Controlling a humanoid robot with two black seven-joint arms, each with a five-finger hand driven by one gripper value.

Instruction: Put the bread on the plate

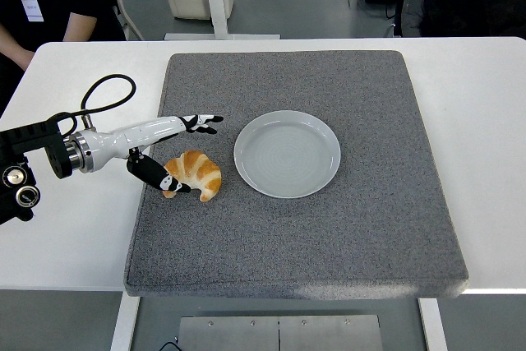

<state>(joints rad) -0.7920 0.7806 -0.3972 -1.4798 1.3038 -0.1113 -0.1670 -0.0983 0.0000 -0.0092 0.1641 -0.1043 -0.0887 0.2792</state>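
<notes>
Golden bread [196,174]: lying on grey mat [329,236], left of plate [287,154].
Left robot hand [177,154]: spreading open around bread, gripping nothing.
</notes>
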